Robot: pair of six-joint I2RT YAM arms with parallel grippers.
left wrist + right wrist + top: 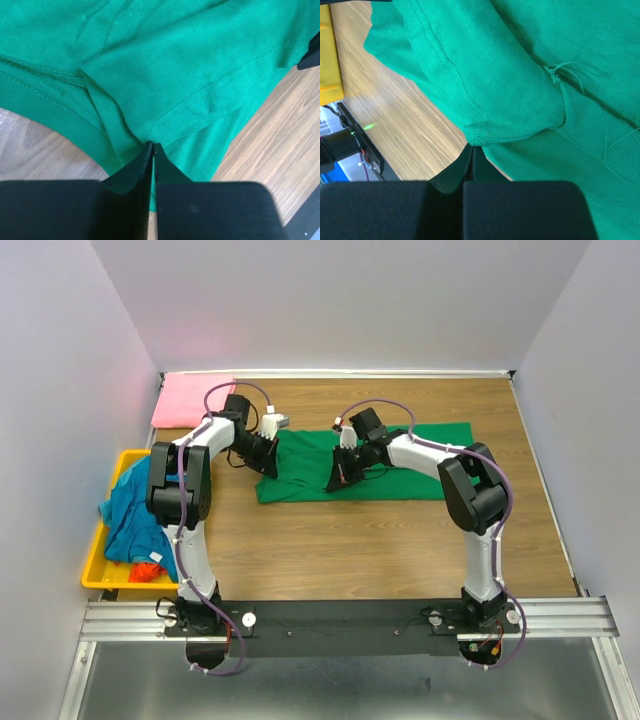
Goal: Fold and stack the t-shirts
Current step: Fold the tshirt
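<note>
Green t-shirt [310,480], soft knit, stitched hems

A yellow bin [100,578] is set at the left edge of a brown wooden table [350,540]. White walls [350,300] are seen around it. A grey metal rail [560,615] is fixed along the near edge.

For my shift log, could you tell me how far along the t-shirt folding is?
Done: the pink shirt lies folded at the far-left corner. In hand: the left fingers and right fingers are each shut on the green shirt. Remaining: the teal shirt and an orange-red shirt lie unfolded in the yellow bin.
</note>
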